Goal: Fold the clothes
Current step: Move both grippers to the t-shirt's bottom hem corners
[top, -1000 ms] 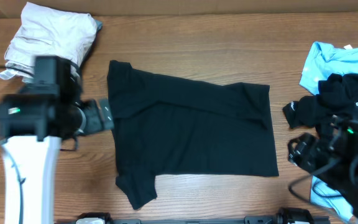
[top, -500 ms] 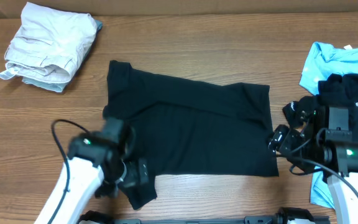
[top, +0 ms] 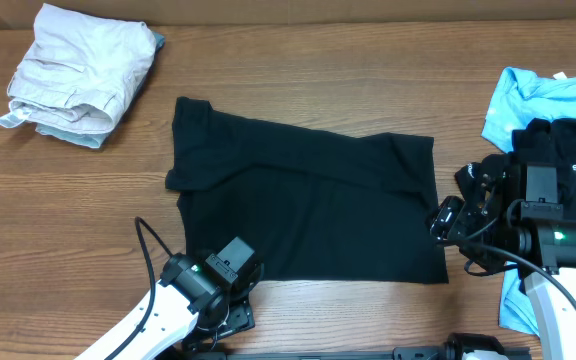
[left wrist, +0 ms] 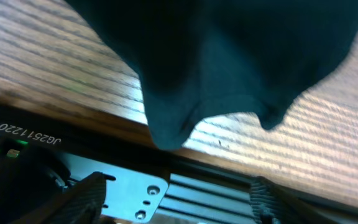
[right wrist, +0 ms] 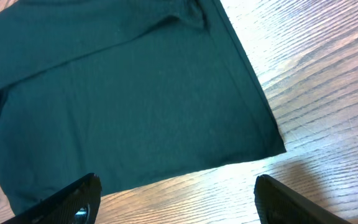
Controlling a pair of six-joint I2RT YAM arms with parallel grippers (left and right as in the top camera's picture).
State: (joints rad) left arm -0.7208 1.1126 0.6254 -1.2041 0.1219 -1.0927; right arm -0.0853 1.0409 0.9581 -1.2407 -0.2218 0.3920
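A plain black T-shirt point(top: 308, 205) lies spread flat in the middle of the table. My left gripper point(top: 230, 305) is at the front edge, over the shirt's lower-left sleeve, which it hides from above. In the left wrist view that sleeve point(left wrist: 229, 62) lies just beyond the gripper point(left wrist: 179, 205), whose jaws are open with only the table edge between them. My right gripper point(top: 446, 222) sits beside the shirt's right side near its front corner. In the right wrist view the gripper point(right wrist: 179, 205) is open over bare wood, with the shirt point(right wrist: 123, 93) just ahead.
Folded beige shorts point(top: 78, 70) lie at the back left. A light blue shirt point(top: 543, 100) and a white-lettered black shirt point(top: 568, 155) are heaped at the right edge, behind my right arm. A metal rail point(left wrist: 229, 199) runs along the table's front edge.
My left arm has swung from the back left, near the shorts, down to the front edge by the shirt's sleeve. The right gripper has moved in to the shirt's right edge.
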